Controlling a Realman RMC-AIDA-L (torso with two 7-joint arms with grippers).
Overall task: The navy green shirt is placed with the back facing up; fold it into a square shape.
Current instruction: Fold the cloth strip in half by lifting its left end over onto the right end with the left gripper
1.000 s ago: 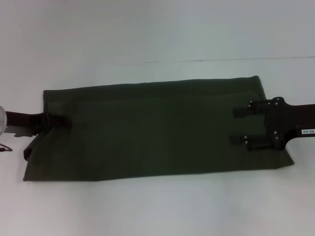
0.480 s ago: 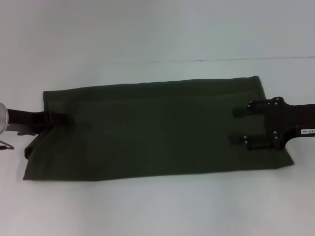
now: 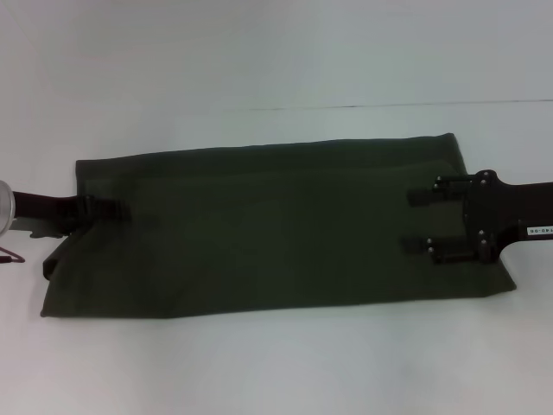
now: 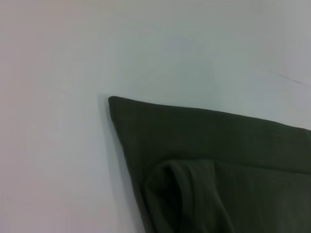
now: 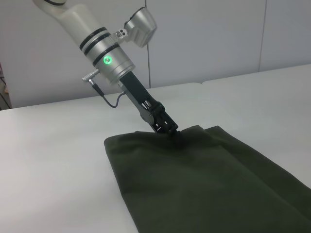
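table: white table (image 3: 259,363), pale wall (image 5: 204,39) behind | navy green shirt (image 3: 276,229): long folded strip across the middle | left gripper (image 3: 117,210): open at shirt's left end | right gripper (image 3: 423,221): fingers wide apart over right end, holding nothing

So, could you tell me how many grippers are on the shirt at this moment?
2. The left gripper is at the navy green shirt's left end; the right gripper, fingers apart, lies over its right end.
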